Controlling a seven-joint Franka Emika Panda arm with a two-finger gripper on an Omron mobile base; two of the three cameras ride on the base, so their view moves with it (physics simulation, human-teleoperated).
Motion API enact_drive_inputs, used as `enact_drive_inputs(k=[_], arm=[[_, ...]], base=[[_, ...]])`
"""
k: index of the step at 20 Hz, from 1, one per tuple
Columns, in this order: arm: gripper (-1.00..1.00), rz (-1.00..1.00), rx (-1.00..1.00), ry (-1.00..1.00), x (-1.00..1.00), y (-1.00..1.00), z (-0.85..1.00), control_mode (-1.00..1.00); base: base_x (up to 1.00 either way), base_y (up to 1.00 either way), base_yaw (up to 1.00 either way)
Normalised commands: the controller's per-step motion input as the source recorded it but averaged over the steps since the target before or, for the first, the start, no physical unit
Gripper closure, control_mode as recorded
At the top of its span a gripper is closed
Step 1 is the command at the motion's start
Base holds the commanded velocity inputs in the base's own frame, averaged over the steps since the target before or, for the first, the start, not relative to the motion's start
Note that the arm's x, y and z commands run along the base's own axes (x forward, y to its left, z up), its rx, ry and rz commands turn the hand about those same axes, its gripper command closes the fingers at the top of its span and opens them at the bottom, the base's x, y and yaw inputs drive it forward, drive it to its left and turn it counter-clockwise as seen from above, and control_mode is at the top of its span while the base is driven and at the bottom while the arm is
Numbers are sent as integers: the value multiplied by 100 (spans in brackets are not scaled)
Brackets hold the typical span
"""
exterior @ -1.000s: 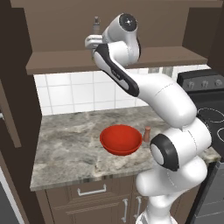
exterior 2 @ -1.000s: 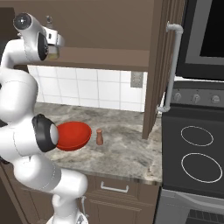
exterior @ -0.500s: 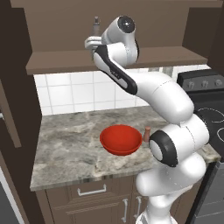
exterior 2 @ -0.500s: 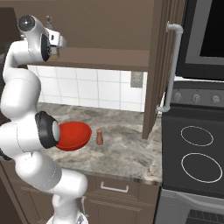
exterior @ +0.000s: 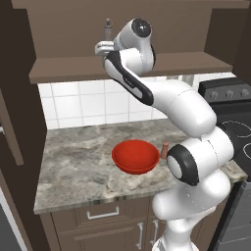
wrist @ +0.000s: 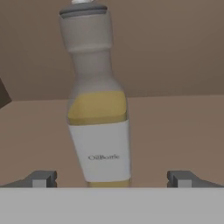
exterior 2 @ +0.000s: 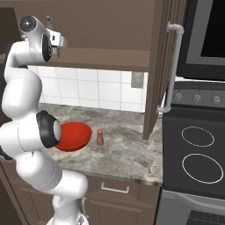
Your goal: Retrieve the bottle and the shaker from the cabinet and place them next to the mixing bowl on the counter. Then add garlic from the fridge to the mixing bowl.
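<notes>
Raised to the open cabinet shelf (exterior: 63,71), with the fingers (wrist: 41,178) spread wide apart and holding nothing. Standing upright on that shelf, between the two fingers in the hand view, the bottle (wrist: 98,113): grey cap and neck, yellow oil inside, white label. No contact visible between fingers and bottle, a clear gap on each side. From the left base view, bottle top (exterior: 107,28) just above the wrist, near the left part of the shelf. Down on the marbled surface (exterior: 78,166), the red mixing bowl (exterior: 136,156) toward the near edge, and the small brown shaker (exterior 2: 100,137) upright just beside it on the right, not touching. White tiled wall (exterior 2: 96,90) behind the surface. Open cabinet door (exterior 2: 160,66) and stove (exterior 2: 197,154) to the right
</notes>
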Motion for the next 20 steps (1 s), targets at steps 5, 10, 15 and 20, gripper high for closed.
enact_drive_inputs(k=[5,10,15,20], arm=[[-100,0,-1,0,0,0,0,-100],[-100,0,-5,0,0,0,0,-100],[-100,0,-3,0,0,2,0,-100],[-100,0,0,0,2,3,0,-100]], base=[[0,0,0],[0,0,0],[0,0,0],[0,0,0]])
